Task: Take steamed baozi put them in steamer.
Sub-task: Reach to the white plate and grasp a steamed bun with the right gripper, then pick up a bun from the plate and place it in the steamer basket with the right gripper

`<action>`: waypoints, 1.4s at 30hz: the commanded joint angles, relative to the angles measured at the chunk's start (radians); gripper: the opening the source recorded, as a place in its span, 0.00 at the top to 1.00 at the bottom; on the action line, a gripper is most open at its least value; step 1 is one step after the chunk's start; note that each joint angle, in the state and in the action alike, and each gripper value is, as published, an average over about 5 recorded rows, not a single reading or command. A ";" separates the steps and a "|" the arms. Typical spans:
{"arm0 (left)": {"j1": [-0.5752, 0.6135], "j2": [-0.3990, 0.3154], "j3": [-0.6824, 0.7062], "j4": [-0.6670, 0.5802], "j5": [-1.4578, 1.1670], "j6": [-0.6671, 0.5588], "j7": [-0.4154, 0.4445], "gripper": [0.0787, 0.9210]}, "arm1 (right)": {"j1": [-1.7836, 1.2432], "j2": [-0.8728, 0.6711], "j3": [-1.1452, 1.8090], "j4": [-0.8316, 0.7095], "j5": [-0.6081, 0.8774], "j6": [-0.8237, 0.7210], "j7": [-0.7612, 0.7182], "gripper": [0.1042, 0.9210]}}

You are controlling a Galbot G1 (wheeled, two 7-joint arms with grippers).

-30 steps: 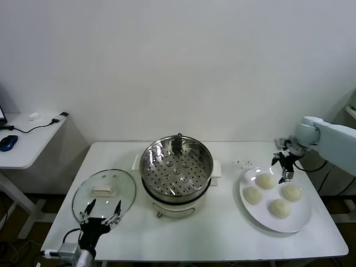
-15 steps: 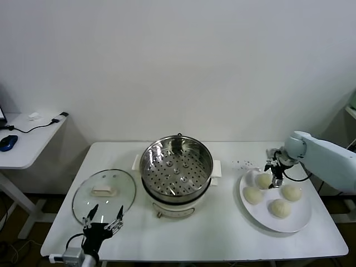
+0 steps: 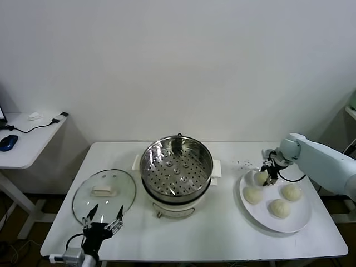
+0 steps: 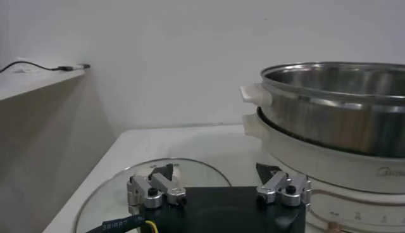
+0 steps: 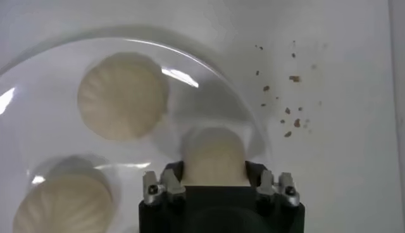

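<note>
Cream-white steamed baozi lie on a white plate [image 3: 295,225] at the right of the table. My right gripper [image 3: 266,178] is down on the plate's far left bun [image 3: 260,178] and closing on it; in the right wrist view that baozi [image 5: 214,157] fills the gap between the fingers of the gripper [image 5: 214,174]. Three more buns [image 3: 253,194] [image 3: 290,192] [image 3: 280,208] rest on the plate. The steel steamer [image 3: 177,167] stands mid-table with its perforated tray bare. My left gripper [image 3: 102,214] waits open at the table's near left edge, over the lid.
A round glass lid [image 3: 104,192] with a white handle lies flat left of the steamer. Dark crumbs [image 3: 243,163] dot the table between steamer and plate. A side desk [image 3: 28,136] with a mouse and cable stands at far left.
My right gripper has moved left and down onto the plate's far left baozi and its fingers are closing on it. The left arm has barely shifted.
</note>
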 commanded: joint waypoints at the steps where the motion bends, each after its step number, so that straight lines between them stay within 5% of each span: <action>1: -0.002 0.002 0.000 0.002 0.000 0.000 0.001 0.12 | 0.080 -0.022 -0.048 0.072 0.022 -0.006 -0.017 0.44; 10: -0.020 0.004 0.007 0.002 -0.001 0.007 0.002 0.12 | 0.542 0.030 -0.272 0.329 0.139 0.068 -0.061 0.47; 22: -0.028 0.016 0.009 -0.029 -0.005 0.020 0.003 0.12 | 0.898 0.440 -0.265 0.498 0.251 0.371 -0.096 0.46; 30: -0.044 0.018 -0.001 -0.044 -0.015 0.032 0.002 0.12 | 0.757 0.566 -0.308 0.469 0.083 0.717 -0.048 0.46; 42: -0.052 0.006 -0.001 -0.045 -0.021 0.030 -0.006 0.12 | 0.530 0.489 -0.276 0.329 -0.234 0.892 -0.034 0.46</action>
